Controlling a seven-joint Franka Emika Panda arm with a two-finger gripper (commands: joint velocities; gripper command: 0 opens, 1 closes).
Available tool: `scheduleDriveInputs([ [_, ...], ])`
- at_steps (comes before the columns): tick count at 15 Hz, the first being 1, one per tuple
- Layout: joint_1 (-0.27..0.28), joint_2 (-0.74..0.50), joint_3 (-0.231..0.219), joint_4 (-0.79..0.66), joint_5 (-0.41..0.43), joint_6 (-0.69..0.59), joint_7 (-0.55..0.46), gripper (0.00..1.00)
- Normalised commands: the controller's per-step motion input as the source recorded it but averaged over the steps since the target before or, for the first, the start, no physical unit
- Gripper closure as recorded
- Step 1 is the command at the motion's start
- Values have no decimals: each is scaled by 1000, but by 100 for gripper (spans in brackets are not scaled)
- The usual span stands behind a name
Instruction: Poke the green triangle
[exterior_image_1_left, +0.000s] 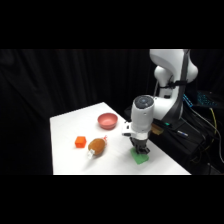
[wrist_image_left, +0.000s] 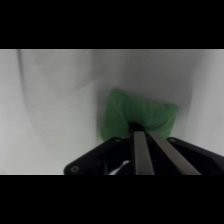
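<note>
A: Looking first from the side, one sees the arm (exterior_image_1_left: 167, 80) reaching down from the upper right, with the gripper (exterior_image_1_left: 139, 151) right on top of the green triangle (exterior_image_1_left: 142, 159), which lies on the bench (exterior_image_1_left: 65, 150) near its front right edge. No gap shows between the two.

B: And the rest of the bench?

A: An orange cube (exterior_image_1_left: 79, 142) and a brown, pear-like thing (exterior_image_1_left: 96, 146) sit well to the triangle's left, and a pink bowl (exterior_image_1_left: 107, 120) stands further back. None of them is near the gripper.

B: What does the wrist view add?

A: There the green triangle (wrist_image_left: 137, 117) fills the middle, flat on the white bench (wrist_image_left: 50, 110). The gripper (wrist_image_left: 141, 131) rises from the bottom edge, and its fingers (wrist_image_left: 140, 150) run up side by side to a tip that meets the triangle's near edge. The jaws look closed together, holding nothing, which suits a poke.

B: So how far along is the task?

A: Very far, by his judgement. The approach is done, and the tip appears to be touching the triangle. What is left is at most a slight push, then lifting clear.
</note>
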Motion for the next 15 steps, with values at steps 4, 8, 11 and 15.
scheduleDriveInputs([
  [4,57,-470,9,-143,125,-256,-39,97],
  [8,4,-612,28,-181,74,-329,17,69],
  [11,-67,-592,69,-140,31,-386,11,48],
  [15,-137,-566,93,-81,57,-337,-64,1],
])
